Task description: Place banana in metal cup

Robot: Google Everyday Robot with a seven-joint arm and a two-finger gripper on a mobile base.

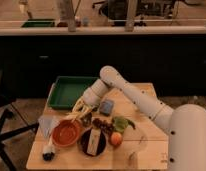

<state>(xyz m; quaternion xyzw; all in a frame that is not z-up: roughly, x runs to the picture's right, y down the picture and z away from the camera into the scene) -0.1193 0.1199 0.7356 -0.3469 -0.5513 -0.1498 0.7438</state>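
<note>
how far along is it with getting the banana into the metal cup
Picked up, it seems: the banana sits at the end effector, above the table beside the orange bowl. In hand: carrying it near the green tray. Left: reaching the metal cup, just below the end effector, and dropping the banana in.

Green tray [66, 92] sitting at table's [146, 150] back-left. Orange bowl [66, 133] lying front-left, dark round dish [92, 141] just beside it. Blue pad [106, 106] resting mid-table. Leafy green item [120, 123] sitting above orange-peach fruit [116, 139].

Gripper [81, 111] hanging low between tray and bowl.
</note>
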